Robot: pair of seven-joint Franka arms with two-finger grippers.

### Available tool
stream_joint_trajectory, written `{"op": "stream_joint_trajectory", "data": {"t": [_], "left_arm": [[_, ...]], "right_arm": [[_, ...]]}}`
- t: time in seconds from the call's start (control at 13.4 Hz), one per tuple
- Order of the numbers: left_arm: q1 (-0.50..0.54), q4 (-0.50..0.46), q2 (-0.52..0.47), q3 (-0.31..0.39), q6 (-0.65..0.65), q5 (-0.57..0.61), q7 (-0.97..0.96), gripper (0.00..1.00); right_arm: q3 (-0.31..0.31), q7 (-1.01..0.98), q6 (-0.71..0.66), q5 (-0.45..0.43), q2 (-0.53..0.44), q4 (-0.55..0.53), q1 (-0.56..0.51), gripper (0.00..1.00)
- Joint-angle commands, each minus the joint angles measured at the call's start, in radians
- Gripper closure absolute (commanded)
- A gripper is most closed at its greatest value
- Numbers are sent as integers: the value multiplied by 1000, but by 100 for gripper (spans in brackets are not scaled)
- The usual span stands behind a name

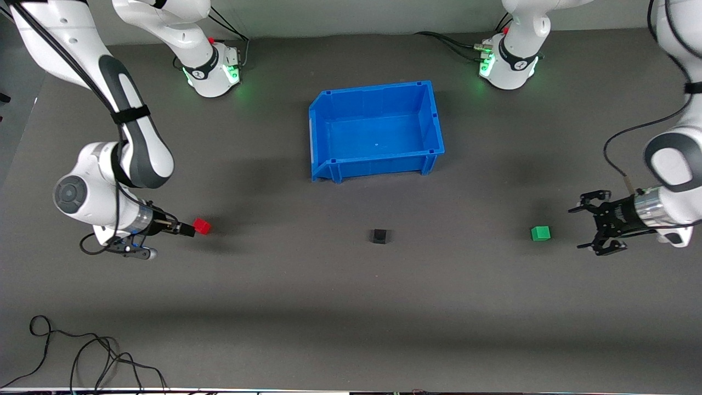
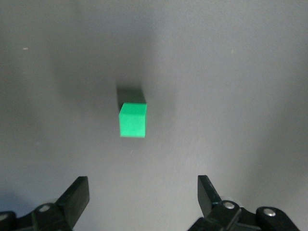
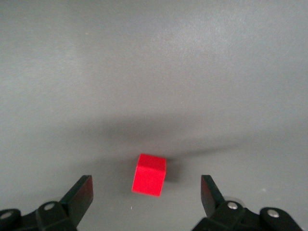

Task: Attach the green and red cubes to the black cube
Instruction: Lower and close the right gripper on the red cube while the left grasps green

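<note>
The black cube [image 1: 379,236] sits on the grey mat mid-table, nearer the front camera than the blue bin. The red cube [image 1: 202,226] lies toward the right arm's end. My right gripper [image 1: 188,229] is low beside it and open; in the right wrist view the red cube [image 3: 149,174] sits just ahead of the open gripper [image 3: 146,191], untouched. The green cube [image 1: 540,233] lies toward the left arm's end. My left gripper [image 1: 577,227] is open a short way from it; in the left wrist view the green cube [image 2: 132,120] lies well ahead of the gripper [image 2: 144,192].
An empty blue bin [image 1: 433,118] stands mid-table, farther from the front camera than the black cube. Loose black cables [image 1: 82,354] lie on the mat near its front edge at the right arm's end.
</note>
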Motion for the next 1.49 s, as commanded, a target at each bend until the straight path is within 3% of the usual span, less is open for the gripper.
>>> {"op": "stream_joint_trajectory", "data": {"t": [0.0,0.15,0.37,0.6,0.82,0.97,1.12,1.27,1.42], "left_arm": [[-29,-66,34,-2,130,-51,58,0],[-37,-108,62,-7,224,-102,116,0],[-34,-120,99,-12,249,-192,240,0],[-32,-128,123,-12,269,-198,253,0],[-32,-140,128,-12,281,-198,265,0],[-28,-140,128,-12,278,-198,279,30],[-29,-140,126,-12,277,-198,279,50],[-28,-140,125,-12,275,-198,279,60],[-26,-140,125,-12,274,-198,279,64]], "right_arm": [[-1,42,62,14,55,1,5,1],[-1,70,96,14,93,0,6,1],[3,158,113,14,130,0,15,1],[0,185,113,14,142,-6,41,1],[0,185,116,14,153,-7,41,14],[-1,183,120,14,156,-10,41,17],[-1,183,123,14,159,-10,40,28],[-1,183,131,14,158,-16,40,39],[-1,183,140,14,159,-23,40,40]]}}
